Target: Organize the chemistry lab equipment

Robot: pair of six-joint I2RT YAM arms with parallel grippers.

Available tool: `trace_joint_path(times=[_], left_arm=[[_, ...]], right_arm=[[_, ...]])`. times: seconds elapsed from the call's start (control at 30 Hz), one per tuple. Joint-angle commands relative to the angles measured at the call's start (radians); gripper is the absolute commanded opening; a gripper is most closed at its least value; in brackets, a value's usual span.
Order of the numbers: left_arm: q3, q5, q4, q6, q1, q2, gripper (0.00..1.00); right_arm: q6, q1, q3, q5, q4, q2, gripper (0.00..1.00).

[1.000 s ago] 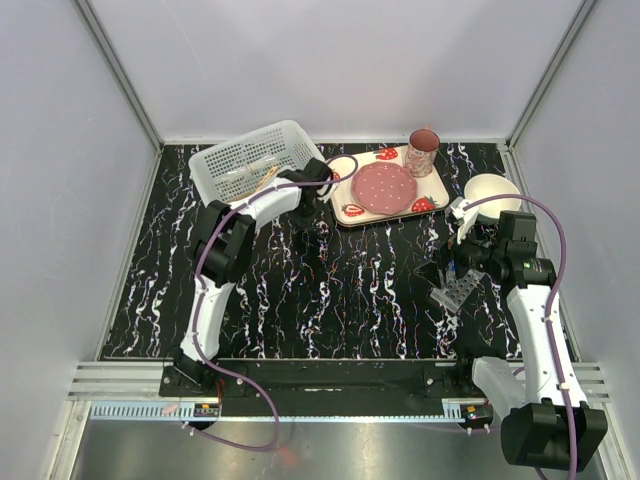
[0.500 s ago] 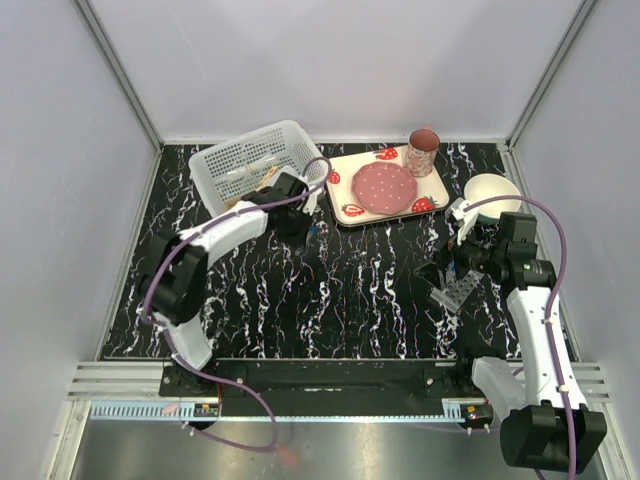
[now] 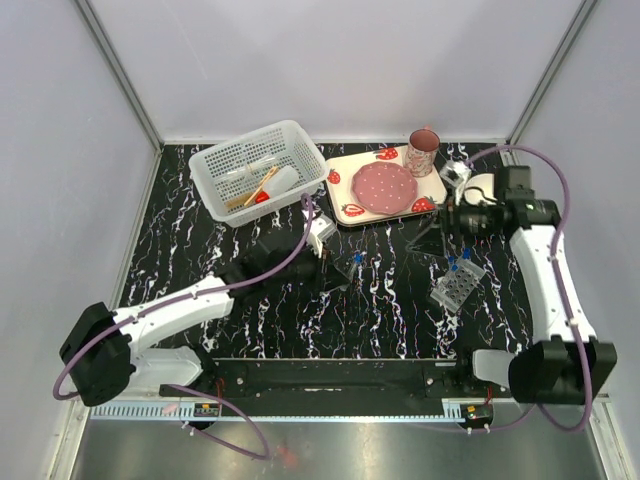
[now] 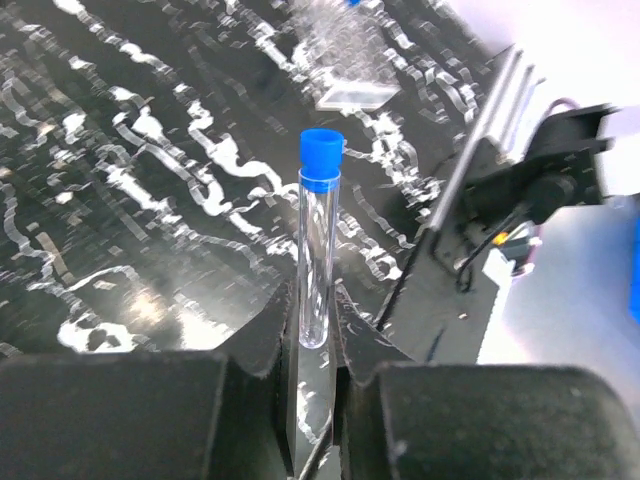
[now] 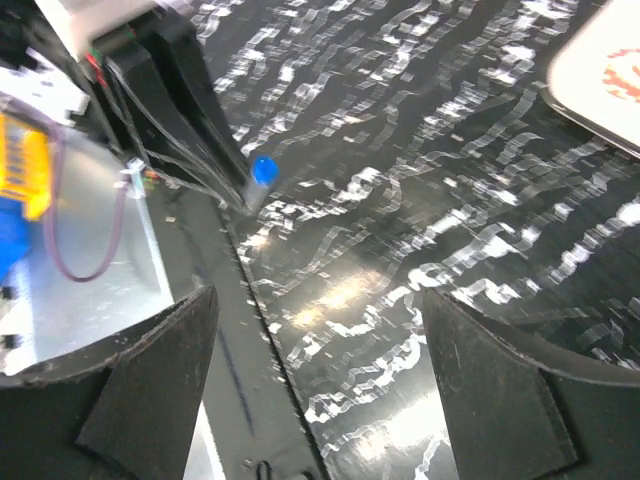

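My left gripper [image 3: 342,272] is shut on a clear plastic tube [image 4: 319,262] with a blue cap [image 3: 357,258], held upright over the middle of the table. In the left wrist view the tube's rounded bottom sits between the two pads. The clear grid tube rack [image 3: 458,283] stands at the right with two blue-capped vials in it. My right gripper [image 3: 428,240] hangs just behind the rack, open and with nothing in it [image 5: 320,370]. The white squeeze bottle [image 3: 277,182] and the wooden-handled tool [image 3: 259,187] lie in the white basket [image 3: 222,160].
The strawberry-print tray [image 3: 352,212] with pink plate [image 3: 385,187] and mug [image 3: 423,152] stands at the back. My right forearm partly covers the round white bowl [image 3: 482,184]. The left gripper's body [image 5: 180,110] shows in the right wrist view.
My left arm has swung from beside the basket and tray out to the table's middle, carrying the tube. My right gripper has lifted off the rack toward the back, uncovering it.
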Motion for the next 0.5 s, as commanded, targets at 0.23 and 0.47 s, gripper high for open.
trace_joint_path(times=[0.23,0.47], left_arm=[[0.047,-0.071,0.293,-0.161,-0.113,0.052,0.07],[0.076,-0.091,0.302,-0.173,-0.142,0.106,0.07]], right_arm=[[0.116,0.321,0.147,0.125,-0.125,0.162,0.85],[0.125,0.356,0.143,0.138,-0.121,0.178,0.78]])
